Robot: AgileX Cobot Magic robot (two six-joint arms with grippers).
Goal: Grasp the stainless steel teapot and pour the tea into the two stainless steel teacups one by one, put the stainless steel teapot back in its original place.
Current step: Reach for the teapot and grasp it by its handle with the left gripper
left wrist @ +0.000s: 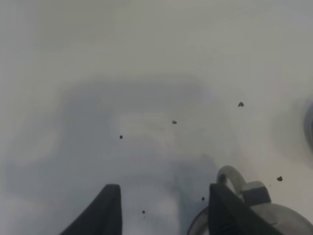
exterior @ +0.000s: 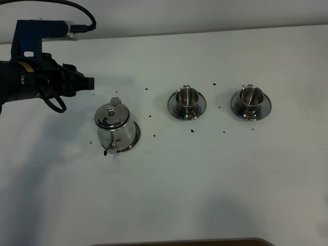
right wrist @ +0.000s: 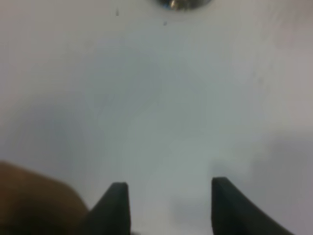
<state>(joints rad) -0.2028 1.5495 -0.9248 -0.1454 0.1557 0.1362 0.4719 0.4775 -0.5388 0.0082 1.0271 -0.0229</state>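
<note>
The stainless steel teapot stands upright on its round saucer, the original place, left of centre, with its lid on and spout toward the front. The two stainless steel teacups sit on their saucers to its right. My left gripper hovers behind and left of the pot, open and empty. In the left wrist view the left gripper frames bare table, and the teapot shows beside one finger. The right gripper is open over bare table, out of the high view.
Small dark specks are scattered on the white table around the pot and cups. A steel piece shows at the edge of the right wrist view. A brown edge runs along the table's front.
</note>
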